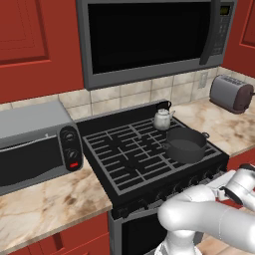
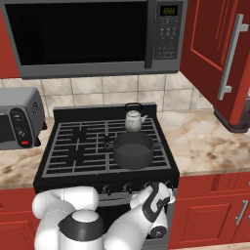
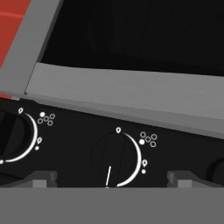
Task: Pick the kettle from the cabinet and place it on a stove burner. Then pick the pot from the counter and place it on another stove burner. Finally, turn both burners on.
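Fingers (image 3: 41,178) spread wide flank a stove knob (image 3: 114,158) at lower centre, seemingly not touching; kettle (image 1: 163,118) and pot (image 1: 186,144) sit on burners.

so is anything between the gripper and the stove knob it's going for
Nothing visible. In the hand view the open gripper faces the stove's front panel, with one knob straight ahead between its fingertips and no object in the gap. The kettle and pot already sit on the burners above.
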